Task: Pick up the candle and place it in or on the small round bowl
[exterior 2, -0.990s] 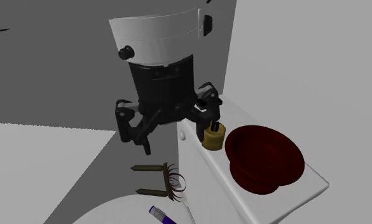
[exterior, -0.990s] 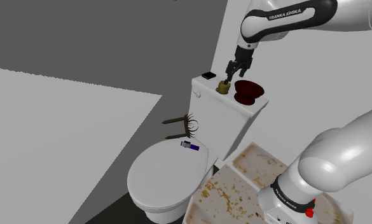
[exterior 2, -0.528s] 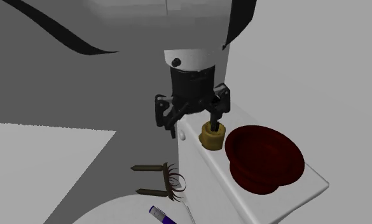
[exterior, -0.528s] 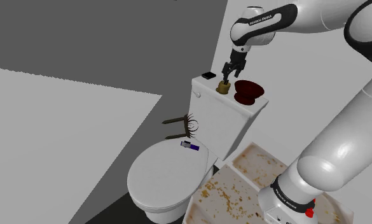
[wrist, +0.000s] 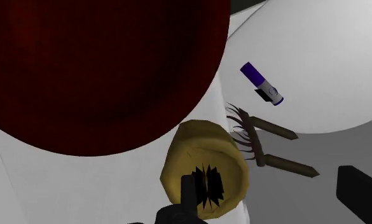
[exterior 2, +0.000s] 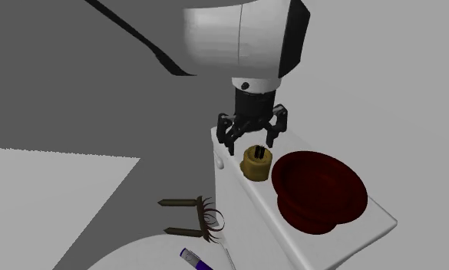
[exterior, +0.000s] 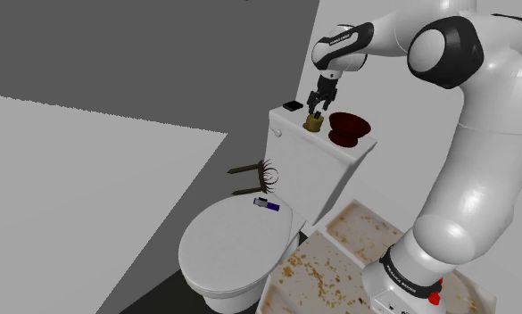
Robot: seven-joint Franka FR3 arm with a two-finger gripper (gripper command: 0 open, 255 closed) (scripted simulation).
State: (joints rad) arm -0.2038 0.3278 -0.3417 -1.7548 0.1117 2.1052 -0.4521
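Progress is being judged as early: nothing is being carried yet. The candle (exterior 2: 255, 162), a short yellowish cylinder, is being borne upright by the white tank lid (exterior 2: 368, 226) of the toilet, just beside the dark red bowl (exterior 2: 319, 188), on the second exterior view's left of it. The gripper (exterior 2: 252, 143) is being held close above the candle with its fingers spread apart and nothing clasped between them. In the wrist view one fingertip (wrist: 189, 194) is being shown over the candle's top, near the wick, while the other is being kept well out to the side, so the candle is not being straddled squarely. Whether that fingertip is touching the top cannot be told. Centring, descent, closing, lifting, the short carry to the bowl and the release are all being counted as undone.

Room around the candle is being limited on several sides. The candle is being shown near the lid's front edge, above the closed toilet seat (exterior: 227, 250), where a bristled brush (exterior: 261, 177) and a purple-and-white tube (exterior: 266, 204) are lying; a sideways nudge is being judged likely to send it over. The bowl's rim is being found close on one side, so little gap is being offered there for a descending finger. A small black object (exterior: 292, 105) is being seen at the lid's far end, apart from the candle. Above the lid the space is being left open, and the carry is being judged very short.
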